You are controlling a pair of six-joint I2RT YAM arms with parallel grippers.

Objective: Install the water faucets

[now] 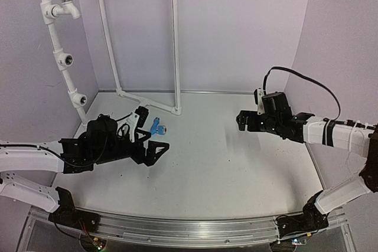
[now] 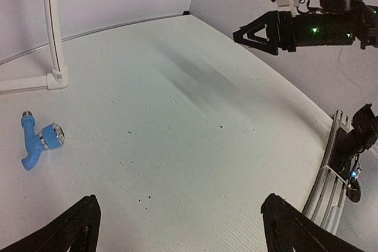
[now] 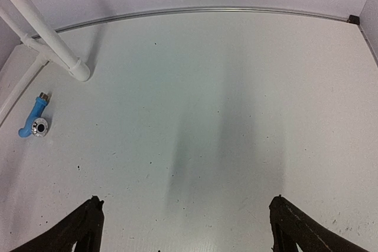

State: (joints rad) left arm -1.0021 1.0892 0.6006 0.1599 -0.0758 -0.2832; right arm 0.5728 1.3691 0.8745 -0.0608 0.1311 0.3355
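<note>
The blue faucet [image 1: 158, 127] lies on its side on the white table, near the foot of the pipe frame. It also shows in the left wrist view [image 2: 38, 141] and the right wrist view [image 3: 34, 119]. The white faucet with a silvery knob [image 1: 66, 1] sits on the upper socket of the white pipe frame [image 1: 57, 42] at the far left. My left gripper [image 1: 155, 144] [image 2: 180, 219] is open and empty, just in front of the blue faucet and apart from it. My right gripper [image 1: 242, 120] [image 3: 186, 219] is open and empty, hovering at the right.
Two round open sockets [image 1: 68, 59] [image 1: 80, 100] face out lower on the pipe frame. Tall white uprights [image 1: 175, 39] and a base pipe [image 1: 147, 100] stand at the back. Lilac walls enclose the table. A metal rail [image 1: 195, 231] runs along the near edge.
</note>
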